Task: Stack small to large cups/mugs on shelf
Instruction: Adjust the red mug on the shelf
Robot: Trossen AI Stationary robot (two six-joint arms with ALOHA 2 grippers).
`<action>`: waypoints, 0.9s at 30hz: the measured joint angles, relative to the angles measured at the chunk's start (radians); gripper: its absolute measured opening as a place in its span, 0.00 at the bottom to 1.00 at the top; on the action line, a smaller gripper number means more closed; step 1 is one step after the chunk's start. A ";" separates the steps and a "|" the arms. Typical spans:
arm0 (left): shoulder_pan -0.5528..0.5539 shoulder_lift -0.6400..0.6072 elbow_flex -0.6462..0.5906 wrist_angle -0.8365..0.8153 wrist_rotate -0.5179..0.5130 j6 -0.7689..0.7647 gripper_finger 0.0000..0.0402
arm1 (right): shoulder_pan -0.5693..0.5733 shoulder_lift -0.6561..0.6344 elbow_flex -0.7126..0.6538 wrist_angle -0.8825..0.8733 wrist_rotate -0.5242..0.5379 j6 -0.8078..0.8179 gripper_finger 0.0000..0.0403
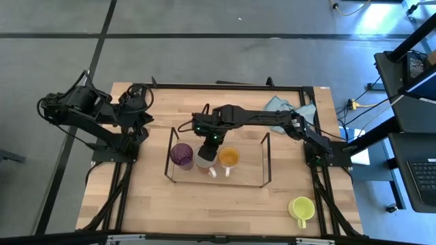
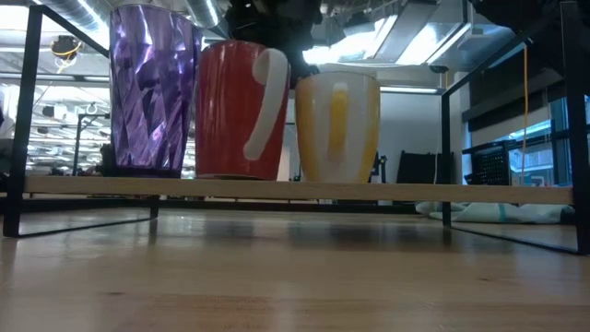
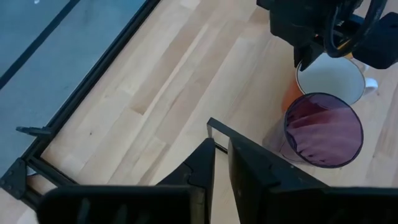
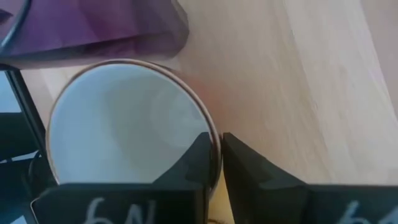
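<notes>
- wire shelf (image 1: 266,160), mid table: 3 cups in a row on it
- purple faceted cup (image 2: 152,88), tallest, at one end
- red-brown mug (image 4: 124,124), white inside, middle; right gripper (image 4: 214,163) clamped on its rim
- orange mug (image 2: 337,127) just beside
- yellow-green mug (image 1: 300,208) off shelf, near table corner
- left gripper (image 3: 221,168) fingers nearly together, empty, beside shelf

A light blue cloth (image 1: 289,106) lies crumpled at the far right corner of the wooden table (image 1: 204,204), and in the low view it shows as a pale heap (image 2: 489,212) on the tabletop. A black frame (image 1: 231,86) edges the table. Off the table's right side stands a dark desk (image 1: 415,102) with a keyboard (image 1: 424,178), and the grey floor (image 1: 204,41) beyond the table carries dark lines.
</notes>
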 joint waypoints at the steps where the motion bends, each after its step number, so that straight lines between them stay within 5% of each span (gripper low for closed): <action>1: 0.000 0.000 0.000 0.000 0.000 0.010 0.10 | 0.001 0.000 0.000 0.000 0.000 0.007 0.09; 14: 0.000 0.000 0.000 0.000 -0.019 0.056 0.10 | 0.018 -0.017 0.020 -0.031 0.028 0.046 0.08; 27: 0.000 0.000 0.000 0.000 -0.024 0.100 0.10 | 0.060 -0.019 0.021 -0.050 0.167 0.235 0.09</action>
